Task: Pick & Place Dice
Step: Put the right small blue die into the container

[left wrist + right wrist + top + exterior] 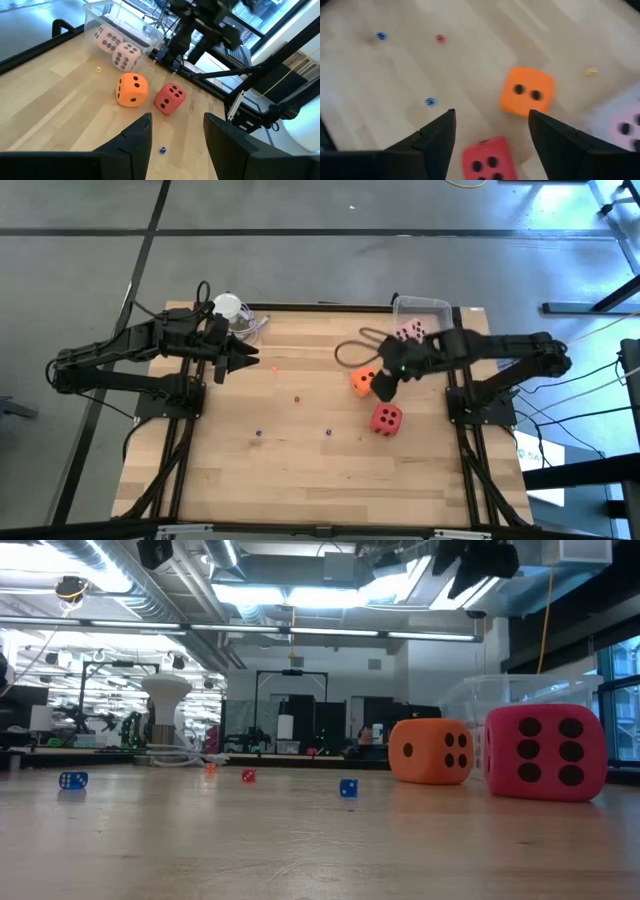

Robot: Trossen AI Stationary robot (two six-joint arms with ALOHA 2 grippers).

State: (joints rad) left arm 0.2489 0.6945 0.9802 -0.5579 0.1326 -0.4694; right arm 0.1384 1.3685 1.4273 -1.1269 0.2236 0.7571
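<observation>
Landmark: clear bin (432, 308) at table's (300, 480) far right corner; two dice (408, 332) lie inside it. Two more dice (363, 381) sit on the table just before the bin, apart; several tiny dice (296, 399) lie scattered well left of it.

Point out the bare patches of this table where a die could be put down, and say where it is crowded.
Roomiest: the near strip of the table, below the tiny dice, and the left side under the left end effector. Also bare: the far middle, between that end effector and the cable loop. Crowded: far right, where the clear bin, orange die, red die and right end effector cluster.
</observation>
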